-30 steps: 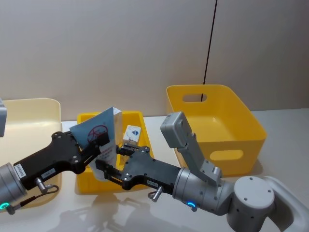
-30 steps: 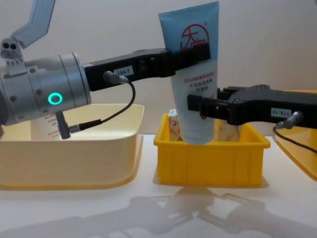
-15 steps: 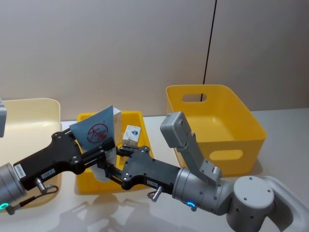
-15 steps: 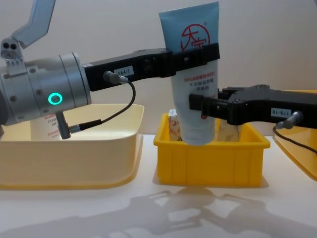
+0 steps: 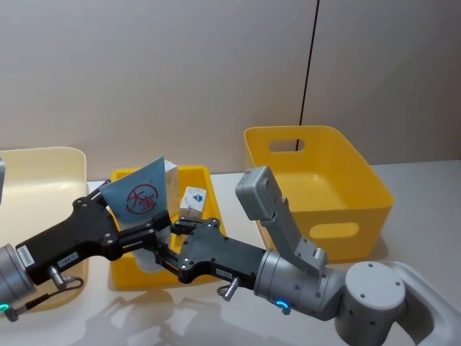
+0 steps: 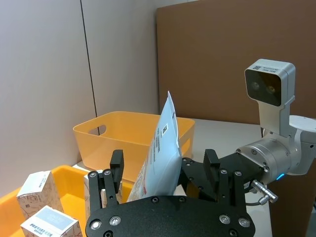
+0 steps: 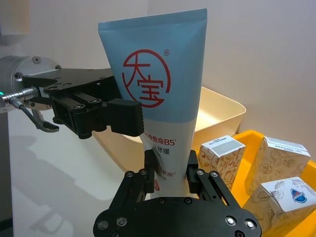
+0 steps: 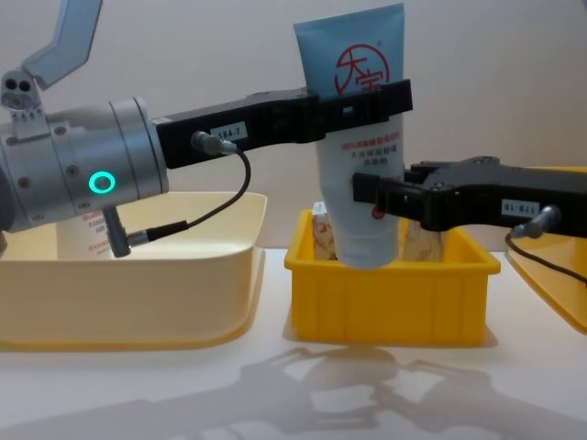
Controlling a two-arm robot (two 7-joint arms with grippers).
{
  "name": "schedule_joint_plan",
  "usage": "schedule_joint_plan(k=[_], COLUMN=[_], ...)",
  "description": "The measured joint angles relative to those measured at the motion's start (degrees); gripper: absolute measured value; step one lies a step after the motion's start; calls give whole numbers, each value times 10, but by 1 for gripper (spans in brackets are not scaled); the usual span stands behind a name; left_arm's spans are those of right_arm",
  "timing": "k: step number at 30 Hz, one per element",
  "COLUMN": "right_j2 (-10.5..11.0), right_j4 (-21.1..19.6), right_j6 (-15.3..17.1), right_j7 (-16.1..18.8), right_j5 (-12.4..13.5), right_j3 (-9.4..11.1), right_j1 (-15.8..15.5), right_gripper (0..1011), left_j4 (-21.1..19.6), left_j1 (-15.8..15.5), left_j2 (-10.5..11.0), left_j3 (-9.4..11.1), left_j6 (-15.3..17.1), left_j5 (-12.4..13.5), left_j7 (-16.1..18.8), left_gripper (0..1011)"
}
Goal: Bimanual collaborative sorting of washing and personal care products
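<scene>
A light-blue tube (image 8: 362, 174) with a red round logo stands upright above the small yellow bin (image 8: 394, 293). My right gripper (image 7: 171, 170) is shut on the tube's (image 7: 158, 84) lower part. My left gripper (image 6: 164, 170) is level with the tube's (image 6: 160, 153) upper part, open, its fingers standing clear on both sides. Seen from the chest, the left gripper (image 8: 362, 99) sits above the right gripper (image 8: 376, 197). Several small white cartons (image 7: 220, 150) stand in the small bin (image 5: 126, 270), one (image 5: 194, 198) just behind the tube (image 5: 144, 194).
A cream tub (image 8: 138, 293) lies to the left of the small bin, with a white item bearing red print (image 8: 83, 234) behind the left arm. A large yellow basket (image 5: 317, 180) with handle holes stands to the right. A wall lies close behind.
My left gripper's fingers have spread apart and let go of the tube's upper part. The right gripper stays clamped on the lower part, and the tube has hardly moved.
</scene>
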Motion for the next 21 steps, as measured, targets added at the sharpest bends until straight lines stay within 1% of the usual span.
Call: schedule_joint_plan(k=[4, 9, 17, 20, 21], right_j2=[1, 3, 11, 14, 16], right_j4=[0, -3, -15, -20, -24], right_j6=[-1, -9, -26, -34, -39], right_j7=[0, -8, -35, -48, -56], right_j5=[0, 1, -2, -4, -5], right_j3=[0, 5, 27, 39, 47], right_j1=[0, -5, -24, -32, -38], right_gripper=[358, 358, 358, 358, 358], left_j4=[0, 0, 0, 0, 0], left_j1=[0, 0, 0, 0, 0], left_j2=[0, 0, 0, 0, 0], left_j3=[0, 0, 0, 0, 0], left_j6=[0, 0, 0, 0, 0], left_j5=[0, 0, 0, 0, 0], left_j7=[0, 0, 0, 0, 0], left_gripper=[1002, 1002, 1002, 1002, 1002])
